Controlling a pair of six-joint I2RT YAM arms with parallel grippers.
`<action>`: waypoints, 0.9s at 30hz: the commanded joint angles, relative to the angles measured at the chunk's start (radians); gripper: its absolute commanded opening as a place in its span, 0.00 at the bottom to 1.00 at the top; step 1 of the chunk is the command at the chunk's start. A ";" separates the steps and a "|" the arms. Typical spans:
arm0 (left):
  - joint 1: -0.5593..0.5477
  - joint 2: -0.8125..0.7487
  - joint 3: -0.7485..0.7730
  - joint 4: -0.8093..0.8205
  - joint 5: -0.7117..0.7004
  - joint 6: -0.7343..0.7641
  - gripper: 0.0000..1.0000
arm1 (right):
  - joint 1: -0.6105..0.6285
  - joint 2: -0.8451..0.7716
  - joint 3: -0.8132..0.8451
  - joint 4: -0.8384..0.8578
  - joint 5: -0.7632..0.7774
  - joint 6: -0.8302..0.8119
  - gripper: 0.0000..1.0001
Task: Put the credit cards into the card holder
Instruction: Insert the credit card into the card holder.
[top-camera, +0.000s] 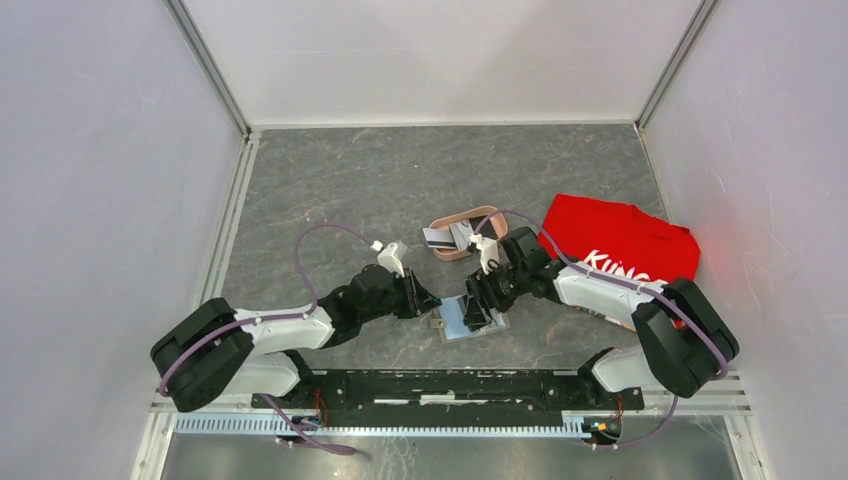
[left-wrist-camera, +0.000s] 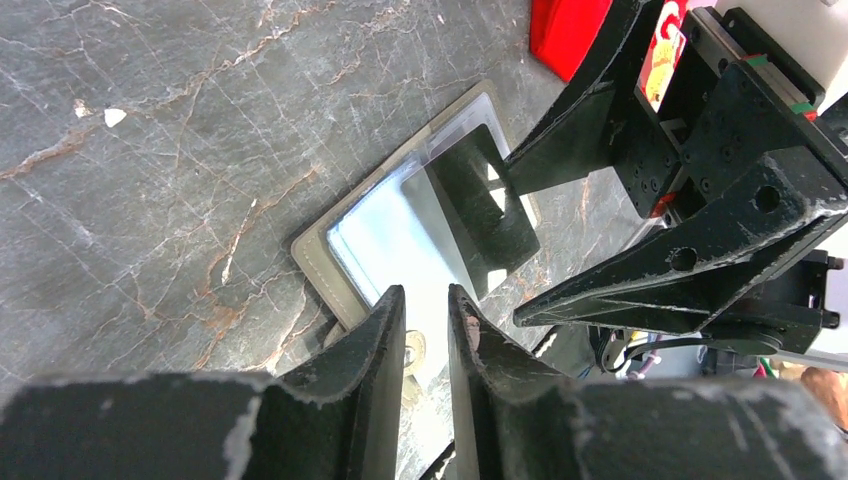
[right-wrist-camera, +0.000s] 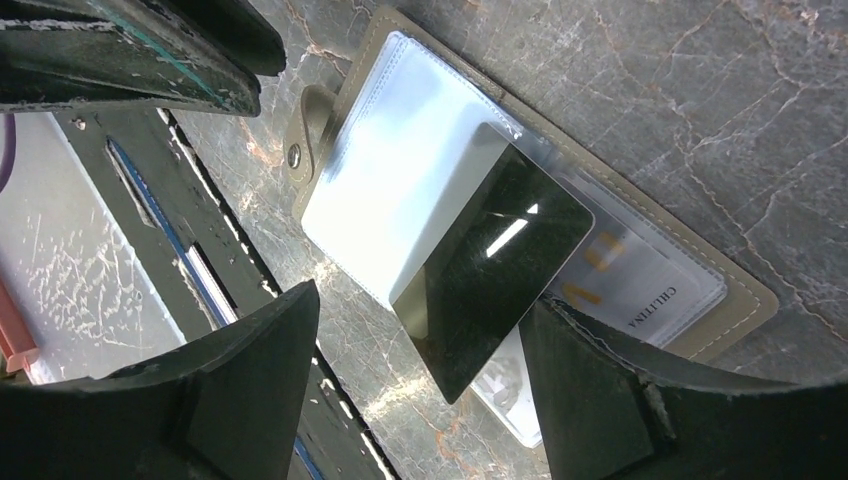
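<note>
Between the two grippers, on the grey marbled table (top-camera: 400, 170), the card holder (top-camera: 470, 320) (right-wrist-camera: 400, 150) lies open and flat, clear pocket panels facing up. A dark mirror-like credit card (right-wrist-camera: 490, 270) (left-wrist-camera: 480, 215) sits on top of it, skewed across the pockets, one corner hanging past the holder's edge. A second card with yellow marks and small lettering (right-wrist-camera: 650, 290) is already inside the pocket under it. The holder's snap tab (right-wrist-camera: 300, 150) sticks out flat on the table, stud up.

Right gripper (right-wrist-camera: 420, 300) (top-camera: 482, 300) is directly over the holder, jaws spread wide, the dark card between the fingers. One card edge is close to one finger, contact unclear. Nothing clamped.

Left gripper (left-wrist-camera: 427, 295) (top-camera: 428, 300) is at the holder's tab side, fingers drawn nearly together with a thin gap. The tab stud (left-wrist-camera: 413, 348) shows through that gap below the tips, and nothing is seen pinched.

Beyond the holder, away from the arm bases, is a pink oval tray (top-camera: 487, 212) with more cards (top-camera: 440, 238) in it. A red cloth with white letters (top-camera: 610, 240) lies beside the tray on the right arm's side of the holder.
</note>
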 joint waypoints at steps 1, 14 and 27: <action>-0.006 0.022 -0.006 0.045 0.019 -0.011 0.28 | 0.007 -0.016 -0.035 -0.027 0.036 -0.033 0.80; -0.035 0.060 -0.023 0.078 0.022 -0.064 0.26 | 0.016 0.032 -0.063 0.091 -0.083 0.079 0.78; -0.040 0.126 0.040 0.264 -0.007 -0.117 0.38 | 0.015 -0.012 -0.085 0.111 -0.112 -0.027 0.88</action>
